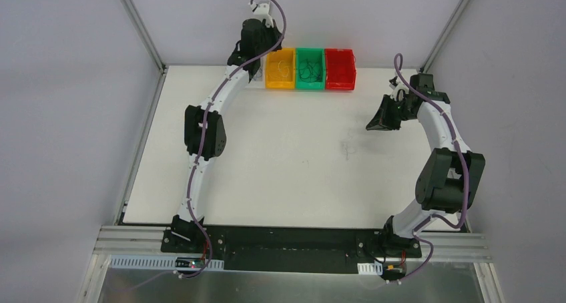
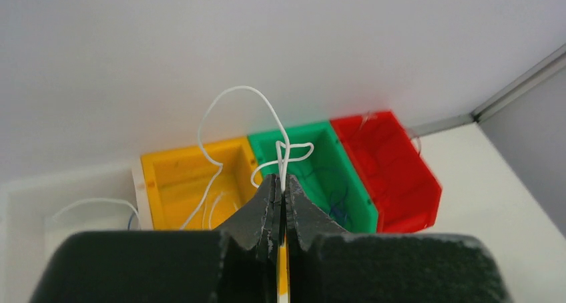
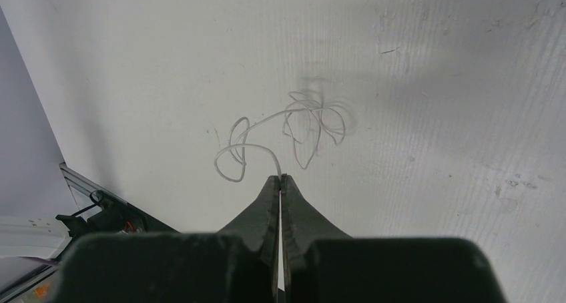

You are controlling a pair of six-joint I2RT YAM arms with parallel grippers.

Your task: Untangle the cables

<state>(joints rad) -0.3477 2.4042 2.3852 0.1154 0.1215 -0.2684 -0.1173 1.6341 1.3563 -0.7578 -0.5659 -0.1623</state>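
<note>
In the left wrist view my left gripper point(image 2: 281, 181) is shut on a thin white cable point(image 2: 240, 87). That cable rises from the fingertips, crosses itself in small loops, then arcs left and drops into the yellow bin point(image 2: 175, 183). My right gripper point(image 3: 280, 178) is shut on the end of another white cable point(image 3: 273, 157), whose curly loops hang over the white table point(image 3: 434, 83) and cast a faint shadow on it. Seen from above, the right gripper point(image 1: 375, 123) is at the table's right and the left arm reaches to the bins at the back.
Three bins stand in a row at the table's far edge: yellow point(image 1: 279, 69), green point(image 1: 310, 68) holding dark thin wires, and red point(image 1: 340, 69). A small white box point(image 2: 87, 216) with a white wire sits left of the yellow bin. Metal frame posts point(image 1: 140, 26) flank the table.
</note>
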